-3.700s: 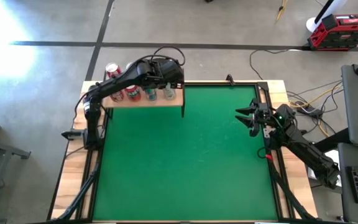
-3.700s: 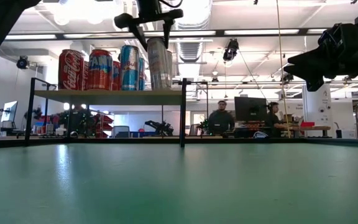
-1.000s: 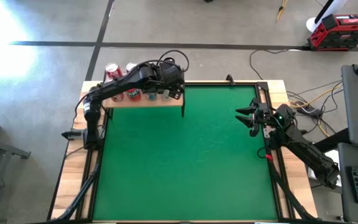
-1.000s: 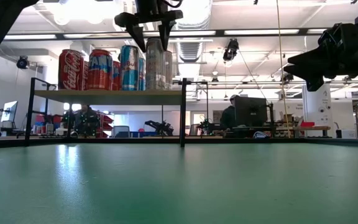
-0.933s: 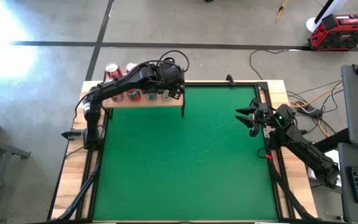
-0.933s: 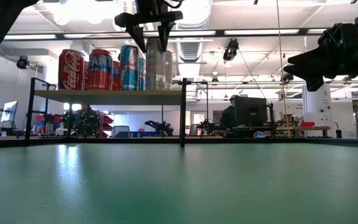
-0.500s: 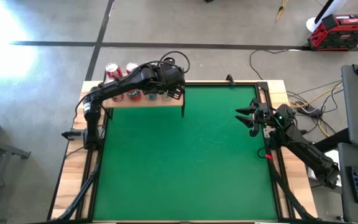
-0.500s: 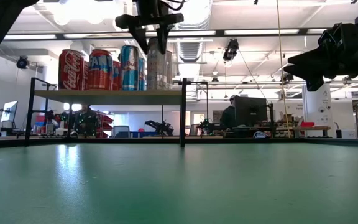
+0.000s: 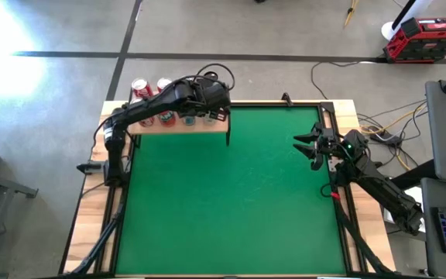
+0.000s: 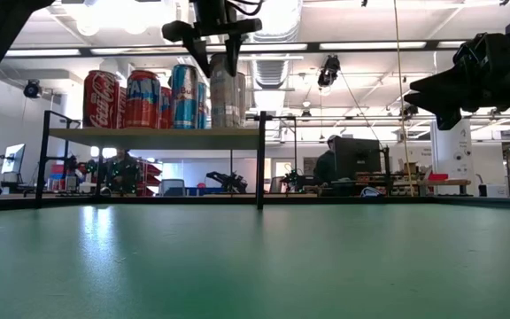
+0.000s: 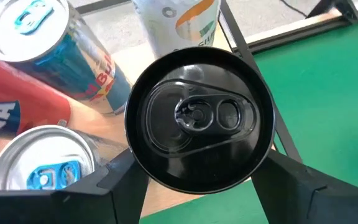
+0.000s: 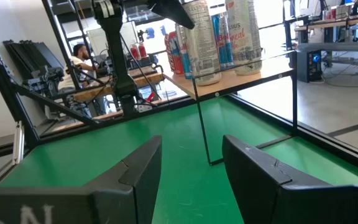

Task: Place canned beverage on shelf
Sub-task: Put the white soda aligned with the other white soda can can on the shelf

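The shelf [image 9: 178,126], a light-wood board on thin black legs [image 10: 149,137], stands at the green mat's far left. Several cans stand on it: two red [image 10: 102,99], a blue one [image 10: 182,96] and a silver one with a black top [image 10: 227,97] at its right end. My left gripper [image 9: 207,112] is above that can [image 11: 197,118], shut on its top. My right gripper [image 9: 299,147] hangs open and empty over the mat's right edge [image 12: 191,168]. My left gripper has the black-topped can between its two fingers [image 11: 114,180], on opposite sides just under the rim [image 11: 134,158]. The fingers come from above, pointing down. The can stands upright on the shelf board's right end [image 10: 237,133].
More cans [image 9: 139,85] stand at the back of the shelf. A white-and-orange can [image 11: 179,25] and a blue one [image 11: 55,43] stand close around the held can. The green mat [image 9: 231,194] lies open between the arms. People sit in the room beyond [image 10: 330,164].
In the low view my left gripper's fingers have drawn closer together and reach a little lower around the silver can's top. The can stands upright on the shelf where it was.
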You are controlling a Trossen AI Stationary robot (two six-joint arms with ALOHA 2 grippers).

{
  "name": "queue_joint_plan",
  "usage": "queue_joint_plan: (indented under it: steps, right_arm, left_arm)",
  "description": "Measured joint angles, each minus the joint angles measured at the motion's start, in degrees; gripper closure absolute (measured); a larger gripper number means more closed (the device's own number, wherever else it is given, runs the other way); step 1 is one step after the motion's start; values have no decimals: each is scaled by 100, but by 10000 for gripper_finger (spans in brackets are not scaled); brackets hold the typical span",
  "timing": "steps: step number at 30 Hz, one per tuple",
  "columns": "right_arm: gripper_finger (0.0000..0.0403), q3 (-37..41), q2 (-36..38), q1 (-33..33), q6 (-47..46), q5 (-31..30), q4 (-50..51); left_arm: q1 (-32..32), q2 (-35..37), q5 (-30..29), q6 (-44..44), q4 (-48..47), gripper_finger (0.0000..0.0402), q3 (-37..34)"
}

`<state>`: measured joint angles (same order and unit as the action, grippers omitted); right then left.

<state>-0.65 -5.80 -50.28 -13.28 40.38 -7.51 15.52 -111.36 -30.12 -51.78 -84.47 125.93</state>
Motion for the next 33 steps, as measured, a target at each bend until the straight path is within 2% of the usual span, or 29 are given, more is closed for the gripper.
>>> queue_joint_plan:
  steps: [24, 33]
  right_arm:
    - [241, 1, 0, -2, -2, 0, 0]
    - [241, -1, 0, -1, -2, 0, 0]
  left_arm:
    - [-114, 3, -90, -1025, -190, 168, 0]
    - [-114, 3, -167, -1085, -212, 168, 0]
